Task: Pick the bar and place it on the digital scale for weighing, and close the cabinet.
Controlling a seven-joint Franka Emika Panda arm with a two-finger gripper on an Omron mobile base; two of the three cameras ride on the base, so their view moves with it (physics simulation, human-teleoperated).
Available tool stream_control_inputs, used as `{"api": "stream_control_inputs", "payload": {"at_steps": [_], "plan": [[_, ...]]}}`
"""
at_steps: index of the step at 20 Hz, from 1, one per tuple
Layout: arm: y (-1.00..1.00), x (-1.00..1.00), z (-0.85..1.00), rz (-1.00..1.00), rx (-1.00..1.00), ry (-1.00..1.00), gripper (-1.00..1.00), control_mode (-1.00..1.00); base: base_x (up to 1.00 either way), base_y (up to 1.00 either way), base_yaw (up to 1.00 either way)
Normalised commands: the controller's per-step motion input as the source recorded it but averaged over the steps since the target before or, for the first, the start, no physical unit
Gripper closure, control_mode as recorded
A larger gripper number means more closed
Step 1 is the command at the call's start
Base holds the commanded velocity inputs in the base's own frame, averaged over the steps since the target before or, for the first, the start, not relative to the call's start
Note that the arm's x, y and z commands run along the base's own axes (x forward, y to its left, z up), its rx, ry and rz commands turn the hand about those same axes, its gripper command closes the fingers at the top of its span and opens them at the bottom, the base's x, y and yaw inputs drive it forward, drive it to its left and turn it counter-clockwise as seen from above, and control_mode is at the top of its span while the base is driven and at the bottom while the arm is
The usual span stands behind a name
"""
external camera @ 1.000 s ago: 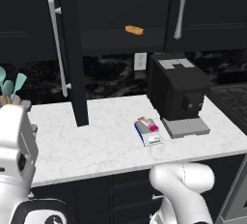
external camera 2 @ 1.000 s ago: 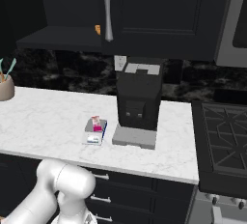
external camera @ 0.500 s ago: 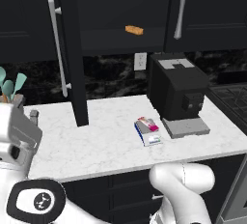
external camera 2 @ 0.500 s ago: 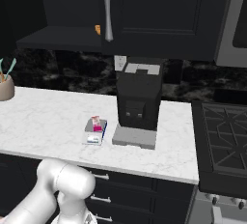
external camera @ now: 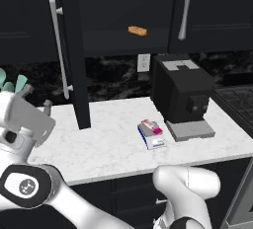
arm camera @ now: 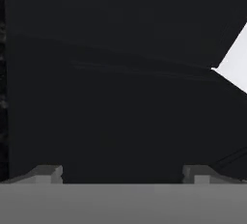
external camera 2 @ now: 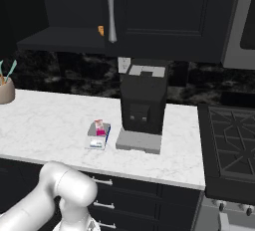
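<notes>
One pink bar [external camera: 151,127] lies on one blue digital scale [external camera: 151,137] on the white table [external camera: 108,144]. One orange-brown bar [external camera: 137,30] sits on the cabinet shelf [external camera: 123,39]. One black machine [external camera: 180,94] stands there. Two long silver handles [external camera: 59,53] show on the cabinet [external camera: 74,50] doors. One wall outlet [external camera: 143,62] and one utensil cup [external camera 2: 6,90] are visible.

Pink bar [external camera 2: 100,127] lying on digital scale [external camera 2: 97,140], just left of black machine [external camera 2: 143,99]; white marble tabletop [external camera 2: 45,120]; cabinet [external camera 2: 164,11] above.
</notes>
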Motion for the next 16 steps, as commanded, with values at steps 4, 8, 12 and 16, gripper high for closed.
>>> {"api": "stream_control_inputs", "payload": {"at_steps": [4,8,12,16], "plan": [[0.23,0.10,0.00,-0.19,0.00,-0.02,-1.00,-1.00,0.00,0.00,0.00],[-0.03,0.19,0.11,-0.09,0.05,-0.02,-1.00,-1.00,0.00,0.00,0.00],[-0.46,0.06,0.35,0.00,0.09,-0.06,-1.00,-1.00,0.00,0.00,0.00],[-0.82,0.10,0.29,0.00,0.15,-0.04,-1.00,-1.00,0.00,0.00,0.00]]}}
